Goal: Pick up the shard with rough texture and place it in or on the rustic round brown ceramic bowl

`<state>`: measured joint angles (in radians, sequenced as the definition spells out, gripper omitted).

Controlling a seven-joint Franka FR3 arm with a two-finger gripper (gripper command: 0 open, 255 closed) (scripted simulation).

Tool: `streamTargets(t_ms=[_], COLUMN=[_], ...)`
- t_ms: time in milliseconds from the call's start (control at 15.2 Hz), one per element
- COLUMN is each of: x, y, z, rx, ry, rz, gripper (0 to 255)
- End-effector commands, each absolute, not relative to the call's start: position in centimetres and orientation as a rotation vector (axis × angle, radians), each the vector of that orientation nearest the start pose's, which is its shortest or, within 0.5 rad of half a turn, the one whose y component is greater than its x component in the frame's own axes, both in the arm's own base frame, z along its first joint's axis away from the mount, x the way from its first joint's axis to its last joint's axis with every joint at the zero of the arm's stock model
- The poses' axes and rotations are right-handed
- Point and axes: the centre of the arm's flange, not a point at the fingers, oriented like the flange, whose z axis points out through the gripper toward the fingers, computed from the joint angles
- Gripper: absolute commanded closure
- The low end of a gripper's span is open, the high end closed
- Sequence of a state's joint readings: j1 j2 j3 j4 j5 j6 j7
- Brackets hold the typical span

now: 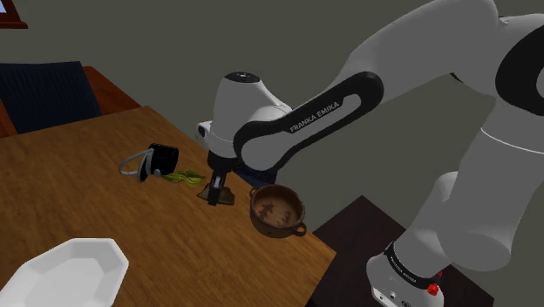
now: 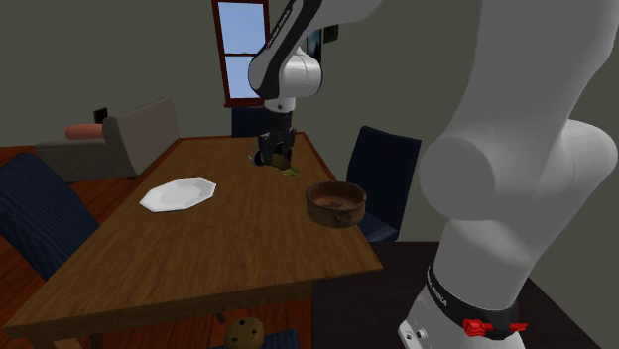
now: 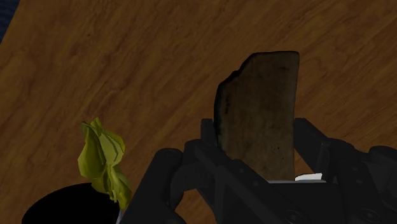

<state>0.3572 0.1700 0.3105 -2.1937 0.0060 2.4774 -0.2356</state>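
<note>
The rough brown shard (image 3: 261,108) is clasped between the two fingers of the pincer (image 1: 214,195), low over the wooden bench (image 1: 96,205). In the shoulder view the brown bowl (image 1: 275,229) is seen just right of it, untouched; a green leafy scrap (image 1: 183,178) and a black mug (image 1: 162,160) are seen at its left.

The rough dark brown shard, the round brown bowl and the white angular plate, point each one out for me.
rough dark brown shard (image 3: 257,114), wrist view, middle of its flat face.
round brown bowl (image 2: 335,214), second exterior view, outer wall.
white angular plate (image 2: 179,194), second exterior view, bare centre.
</note>
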Motion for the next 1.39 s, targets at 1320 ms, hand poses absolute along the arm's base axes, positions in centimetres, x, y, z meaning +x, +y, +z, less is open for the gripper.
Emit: streamTargets(t_ms=[1320], x=[35.7], y=[15.9], z=[29.5], rx=[-2.758], ry=[-1.318], rz=[-0.163], gripper=[255])
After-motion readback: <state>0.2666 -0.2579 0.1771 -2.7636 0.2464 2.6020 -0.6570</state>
